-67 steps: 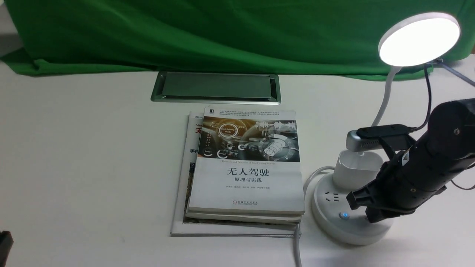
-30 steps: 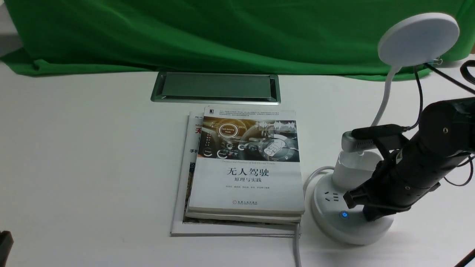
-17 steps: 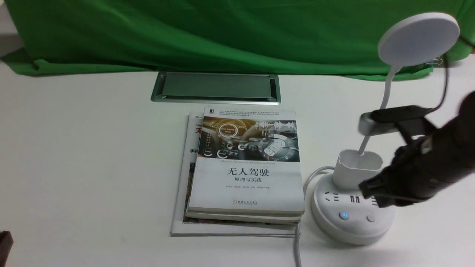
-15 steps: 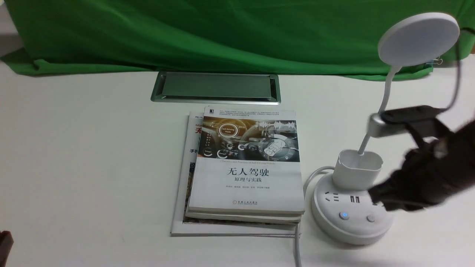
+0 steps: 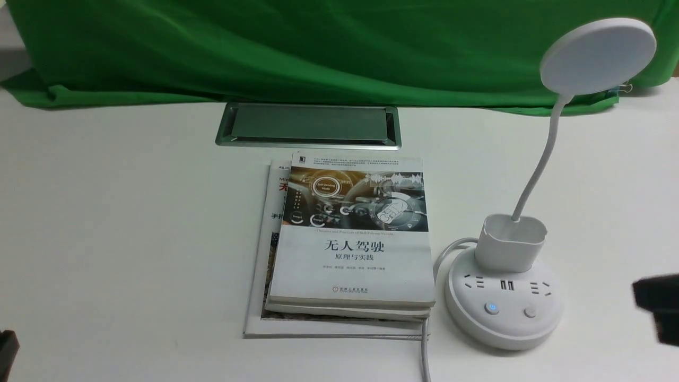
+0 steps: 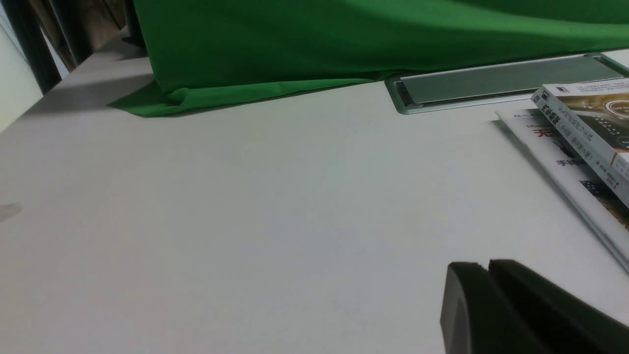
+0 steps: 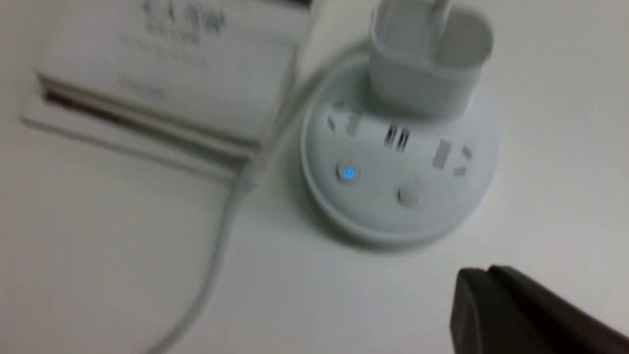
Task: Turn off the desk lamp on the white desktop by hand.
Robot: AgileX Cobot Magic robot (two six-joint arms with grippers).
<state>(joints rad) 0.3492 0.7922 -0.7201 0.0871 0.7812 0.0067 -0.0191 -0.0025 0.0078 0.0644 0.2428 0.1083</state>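
The desk lamp (image 5: 503, 302) stands at the front right of the white desktop (image 5: 132, 223). Its disc head (image 5: 598, 55) is dark. A blue light glows on one base button (image 5: 493, 307); the other button (image 5: 530, 312) is plain. My right gripper (image 5: 658, 307) is shut and empty at the right edge of the front view, apart from the base. The right wrist view shows its tips (image 7: 486, 273) near the lamp base (image 7: 398, 157). My left gripper (image 6: 486, 268) is shut and empty, low over bare desktop; only a dark corner of it (image 5: 6, 345) shows in the front view.
A stack of books (image 5: 350, 244) lies left of the lamp base, on a magazine. The lamp's white cord (image 5: 424, 355) runs off the front edge. A silver cable hatch (image 5: 307, 126) sits behind the books. Green cloth (image 5: 297, 48) covers the back.
The lamp head went from lit to dark. My right gripper then lifted off the lamp base and drew back to the right edge. The left arm has not moved.
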